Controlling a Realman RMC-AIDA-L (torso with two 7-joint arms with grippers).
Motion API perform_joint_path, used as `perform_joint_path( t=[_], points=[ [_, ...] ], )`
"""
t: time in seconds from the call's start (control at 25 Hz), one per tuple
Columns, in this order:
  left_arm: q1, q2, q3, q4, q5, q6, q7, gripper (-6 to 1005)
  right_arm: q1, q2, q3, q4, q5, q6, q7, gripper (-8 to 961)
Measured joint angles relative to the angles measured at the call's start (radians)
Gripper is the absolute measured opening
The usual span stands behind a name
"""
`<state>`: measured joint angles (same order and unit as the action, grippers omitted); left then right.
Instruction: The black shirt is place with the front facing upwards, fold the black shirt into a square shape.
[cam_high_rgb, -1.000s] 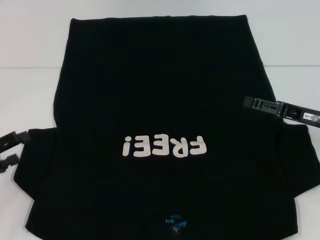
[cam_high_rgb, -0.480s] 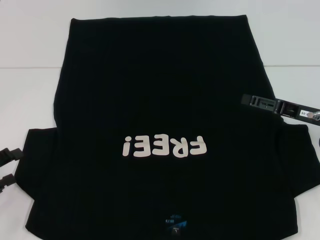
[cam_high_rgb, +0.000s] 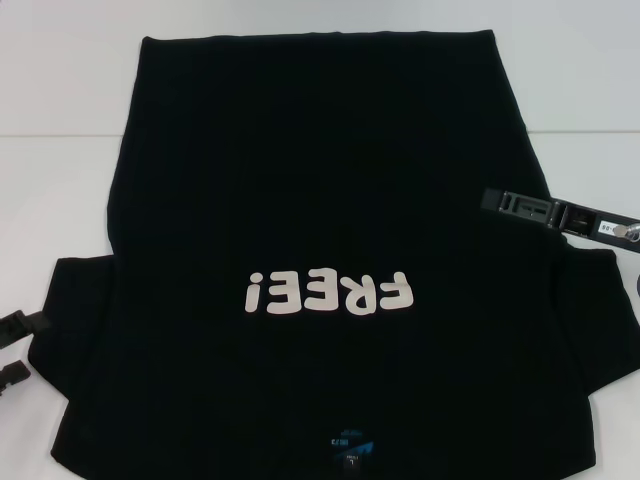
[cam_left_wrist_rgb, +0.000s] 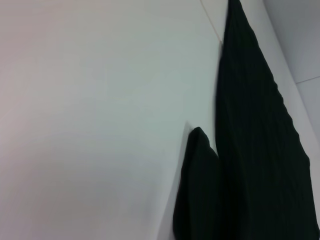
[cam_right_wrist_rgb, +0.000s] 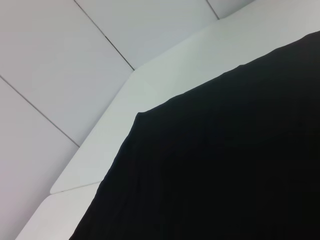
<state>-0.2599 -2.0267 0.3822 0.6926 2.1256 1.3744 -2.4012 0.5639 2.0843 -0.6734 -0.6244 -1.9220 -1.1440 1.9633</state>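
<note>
Evidently readying a sleeve fold, the left tool (cam_high_rgb: 14, 345) waits parted at eight o'clock beside the flat black shirt (cam_high_rgb: 320, 180), while the right tool (cam_high_rgb: 500, 203), state unclear, hovers at three.

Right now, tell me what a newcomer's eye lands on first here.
First the black shirt, spread flat over most of the white table, with pale "FREE!" lettering on its front, upside down in the head view. Then the two dark grippers at its sides: the left gripper by the left sleeve, open, and the right gripper over the shirt's right edge.
</note>
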Motion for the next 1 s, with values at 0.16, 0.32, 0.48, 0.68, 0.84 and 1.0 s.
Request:
perform_joint_path(
  t=[0.16, 0.32, 0.48, 0.68, 0.84, 1.0],
  points=[
    [-0.011, 0.002, 0.000, -0.022, 0.001, -0.005, 0.005, 880, -0.003, 0.000, 0.000, 0.000, 0.000, -0.001, 0.000, 941],
    [-0.024, 0.005, 0.007, -0.044, 0.001, -0.015, 0.008, 877, -0.004, 0.000, 0.000, 0.000, 0.000, -0.001, 0.001, 942],
    [-0.035, 0.005, 0.009, -0.047, 0.001, -0.017, 0.008, 874, -0.006, 0.000, 0.000, 0.000, 0.000, -0.004, 0.001, 942],
    [-0.048, 0.005, 0.007, -0.047, 0.000, -0.020, 0.004, 870, -0.007, 0.000, 0.000, 0.000, 0.002, -0.006, 0.002, 942],
    [-0.049, -0.001, 0.005, -0.031, -0.001, -0.020, 0.004, 867, -0.009, 0.000, 0.000, 0.000, 0.008, -0.006, 0.002, 942],
    [-0.049, 0.001, 0.007, -0.031, 0.001, -0.023, 0.000, 864, -0.011, -0.001, 0.002, 0.000, 0.009, -0.006, 0.002, 942]
  ],
)
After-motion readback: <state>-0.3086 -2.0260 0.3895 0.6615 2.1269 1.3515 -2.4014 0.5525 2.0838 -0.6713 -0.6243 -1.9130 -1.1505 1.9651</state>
